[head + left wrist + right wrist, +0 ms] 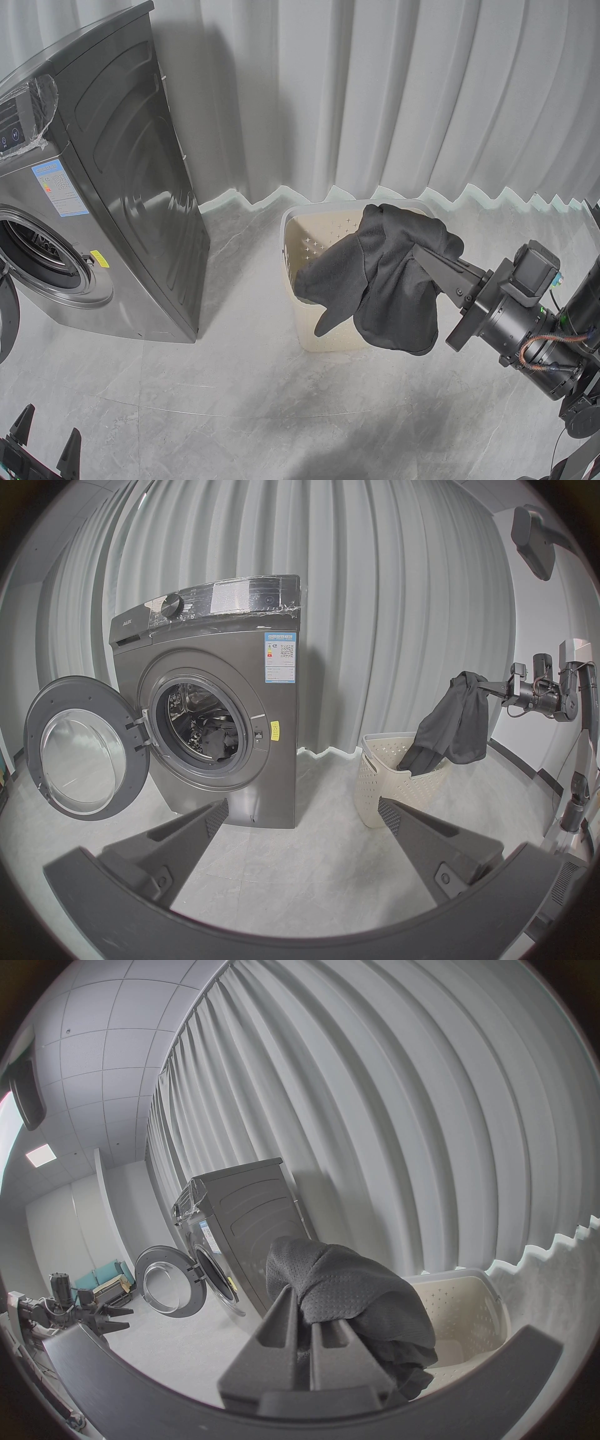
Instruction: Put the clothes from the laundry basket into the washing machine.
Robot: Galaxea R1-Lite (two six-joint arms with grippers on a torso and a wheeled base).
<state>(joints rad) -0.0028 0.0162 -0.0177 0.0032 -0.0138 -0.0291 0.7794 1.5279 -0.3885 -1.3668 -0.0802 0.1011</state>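
A dark grey garment hangs from my right gripper, which is shut on it just above the cream laundry basket; its lower end still dips into the basket. The right wrist view has the cloth bunched over the closed fingers. The grey washing machine stands to the left with its round door swung open, and dark clothes lie in the drum. My left gripper is open and holds nothing, low at the near left and facing the machine.
White curtains hang behind the basket and machine. Bare grey floor spreads between the basket, the machine and me. The open door juts out in front of the machine on its far-left side.
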